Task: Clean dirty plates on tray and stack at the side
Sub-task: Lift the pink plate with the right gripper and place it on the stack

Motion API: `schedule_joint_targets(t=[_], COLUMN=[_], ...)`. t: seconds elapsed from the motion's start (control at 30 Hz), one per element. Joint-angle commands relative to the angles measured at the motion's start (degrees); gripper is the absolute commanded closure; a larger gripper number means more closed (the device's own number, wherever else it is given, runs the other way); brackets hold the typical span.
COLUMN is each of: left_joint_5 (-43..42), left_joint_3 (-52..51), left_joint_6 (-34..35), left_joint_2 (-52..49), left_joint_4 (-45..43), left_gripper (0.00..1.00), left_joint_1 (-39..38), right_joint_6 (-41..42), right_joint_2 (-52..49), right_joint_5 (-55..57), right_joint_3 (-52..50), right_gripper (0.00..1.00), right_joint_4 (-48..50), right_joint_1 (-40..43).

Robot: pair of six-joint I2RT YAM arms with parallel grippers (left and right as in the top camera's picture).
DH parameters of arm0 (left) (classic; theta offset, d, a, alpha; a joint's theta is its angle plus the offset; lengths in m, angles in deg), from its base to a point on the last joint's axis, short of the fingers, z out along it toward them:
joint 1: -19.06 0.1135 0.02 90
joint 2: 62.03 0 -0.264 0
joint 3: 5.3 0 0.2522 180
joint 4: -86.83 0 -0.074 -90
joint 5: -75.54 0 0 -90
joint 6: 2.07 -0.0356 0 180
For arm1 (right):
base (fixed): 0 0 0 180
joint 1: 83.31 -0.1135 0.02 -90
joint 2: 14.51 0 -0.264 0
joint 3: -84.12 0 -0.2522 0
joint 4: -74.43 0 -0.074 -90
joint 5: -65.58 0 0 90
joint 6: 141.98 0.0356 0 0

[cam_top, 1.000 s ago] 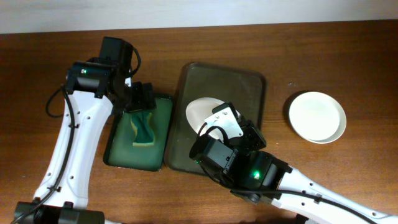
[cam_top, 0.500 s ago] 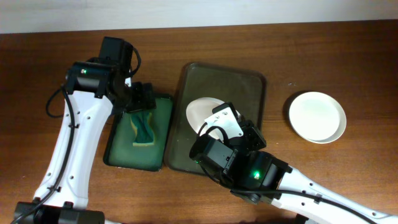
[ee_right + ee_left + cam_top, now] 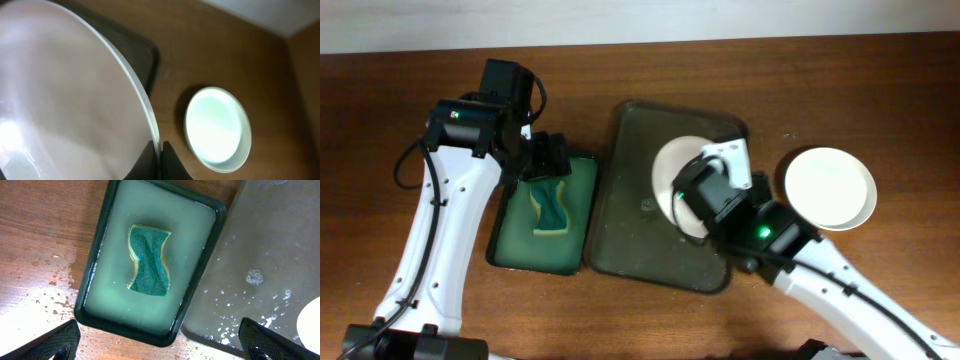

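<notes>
My right gripper [image 3: 159, 155] is shut on the rim of a white plate [image 3: 65, 100] and holds it tilted above the right part of the dark olive-brown tray [image 3: 640, 215]; in the overhead view the plate [image 3: 672, 170] is half hidden by my arm. Another white plate [image 3: 830, 187] lies on the table right of the tray, also in the right wrist view [image 3: 217, 127]. My left gripper [image 3: 160, 342] is open and empty above the small green tray. No teal smear shows on either plate.
A small green tray [image 3: 510, 240] left of the big tray holds a green sponge [image 3: 148, 261], also seen in the overhead view [image 3: 550, 207]. Water drops lie on the wood and on the big tray's floor [image 3: 255, 276].
My right arm has swung right, carrying the plate from the tray's middle to its right side, nearer the plate on the table. The left arm has not moved.
</notes>
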Motion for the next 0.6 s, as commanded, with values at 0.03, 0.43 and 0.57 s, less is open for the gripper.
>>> schedule_joint_targets(t=[0.03,0.43,0.57], left_joint_5=[-0.6,-0.6,-0.6], left_joint_3=[0.5,0.5,0.5], left_joint_6=[-0.5,-0.5,-0.5], left_joint_2=[0.9,0.9,0.9], left_joint_4=[0.0,0.0,0.0], left_gripper=[0.0,0.0,0.0], left_joint_1=[0.1,0.1,0.0], right_joint_6=[2.8,-10.4,-6.2], right_joint_2=[-0.1,-26.6,-29.6], right_joint_5=[-24.8,-59.8,-56.2], right_joint_3=[0.2,0.2,0.2], right_gripper=[0.94,0.96,0.96], right_joint_4=[1.3,3.0,11.0], right_joint_1=[17.2,59.9,61.0])
